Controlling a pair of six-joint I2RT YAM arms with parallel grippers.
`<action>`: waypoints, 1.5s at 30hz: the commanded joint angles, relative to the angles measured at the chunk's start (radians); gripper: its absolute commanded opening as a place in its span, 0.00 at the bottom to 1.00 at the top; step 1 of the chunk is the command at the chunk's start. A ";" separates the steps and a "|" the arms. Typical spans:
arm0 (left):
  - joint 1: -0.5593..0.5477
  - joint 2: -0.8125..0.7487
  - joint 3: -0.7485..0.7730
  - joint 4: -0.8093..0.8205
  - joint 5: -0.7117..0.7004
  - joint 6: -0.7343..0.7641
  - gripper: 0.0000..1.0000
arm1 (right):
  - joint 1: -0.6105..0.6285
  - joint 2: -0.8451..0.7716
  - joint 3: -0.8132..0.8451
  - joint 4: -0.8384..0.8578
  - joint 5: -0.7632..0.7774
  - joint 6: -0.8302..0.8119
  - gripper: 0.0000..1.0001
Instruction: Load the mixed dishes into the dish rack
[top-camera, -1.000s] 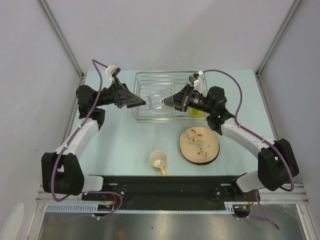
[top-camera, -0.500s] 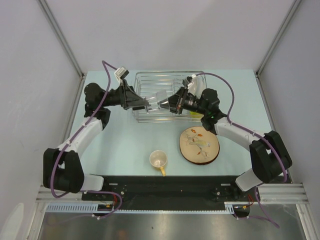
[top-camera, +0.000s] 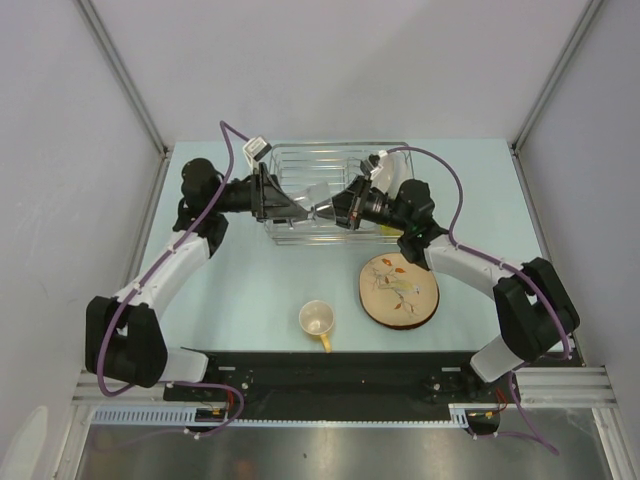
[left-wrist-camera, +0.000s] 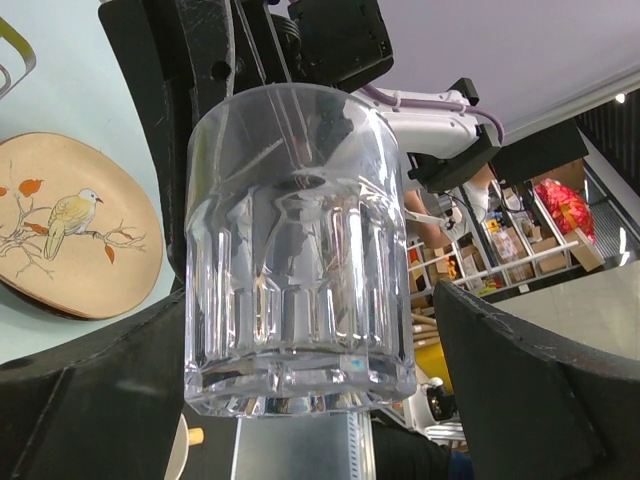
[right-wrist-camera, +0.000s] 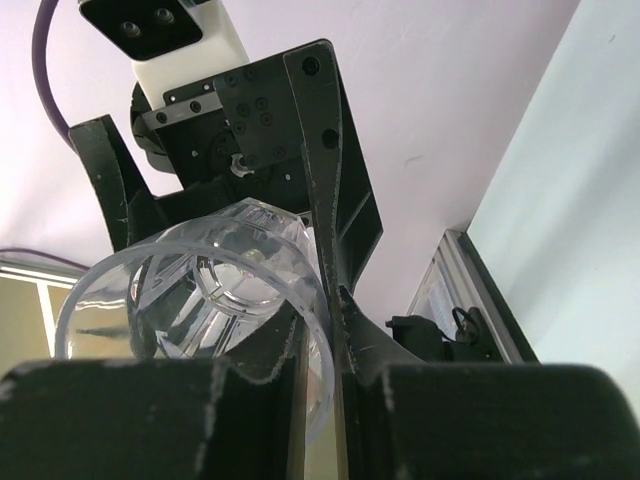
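Our right end effector (top-camera: 337, 208) pinches the glass (top-camera: 318, 203) by its rim wall, sideways above the rack (top-camera: 290, 160) at 12 o'clock on the counter (top-camera: 250, 290). Our left end effector (top-camera: 300, 207) stands wide open around its base, holding nothing; we judge a handover is intended.

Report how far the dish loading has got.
Done: white and yellow-green dishes are at the right end of the dish rack. In hand: the right gripper pinches the clear glass by its rim over the rack, inside the open left gripper. Left: the yellow mug and the wooden plate sit on the table.
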 joint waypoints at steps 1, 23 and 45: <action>-0.011 -0.008 0.055 0.004 -0.001 0.042 0.97 | 0.026 0.016 0.011 0.022 0.012 -0.039 0.00; 0.107 0.059 0.490 -0.964 -0.108 0.825 0.00 | -0.318 -0.286 -0.055 -0.565 -0.032 -0.398 0.68; -0.169 0.808 1.330 -1.563 -1.343 1.582 0.00 | -0.531 -0.687 -0.325 -0.596 0.015 -0.349 0.66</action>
